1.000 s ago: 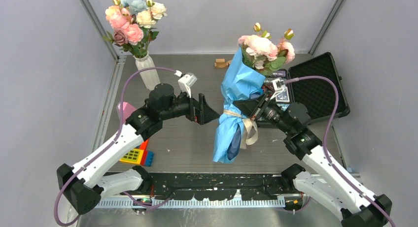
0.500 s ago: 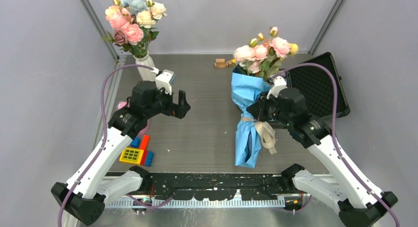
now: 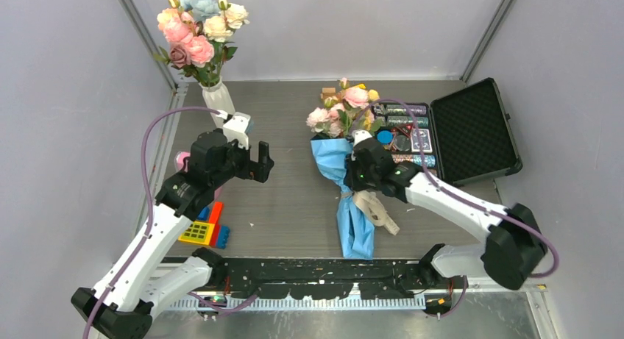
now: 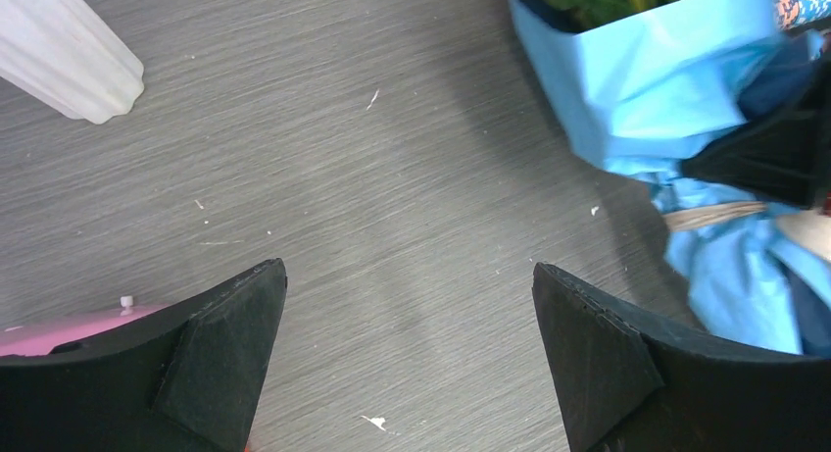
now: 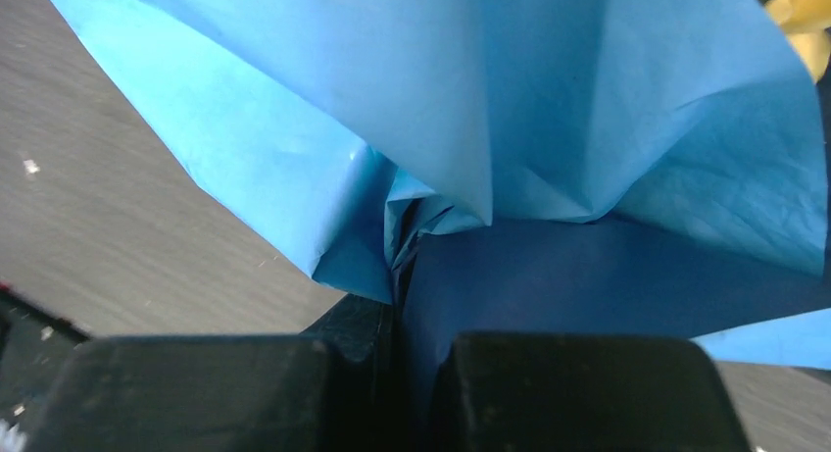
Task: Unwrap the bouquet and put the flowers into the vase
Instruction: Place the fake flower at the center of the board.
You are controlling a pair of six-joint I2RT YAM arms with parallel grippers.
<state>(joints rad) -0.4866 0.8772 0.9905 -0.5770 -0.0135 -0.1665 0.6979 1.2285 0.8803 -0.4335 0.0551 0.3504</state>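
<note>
Comparing with a second ago, I see the bouquet (image 3: 331, 156) has come down. It was held up in the air between the two arms, and now it is held a little above the middle of the tabletop (image 3: 294, 199). The flowers (image 3: 346, 107) point toward the far edge, just beside the open black case (image 3: 478, 126), and the cream ribbon (image 3: 371, 207) trails toward the near edge. My right tool (image 5: 416, 359) stays clamped on the blue paper wrap, just above the ribbon. My left tool (image 4: 408, 269) has pulled away from the bouquet toward the left edge and hangs over bare tabletop with its jaws wide apart, holding nothing. The vase (image 3: 219, 100) has not moved from the far left corner, with the bigger blooms still in it.
</note>
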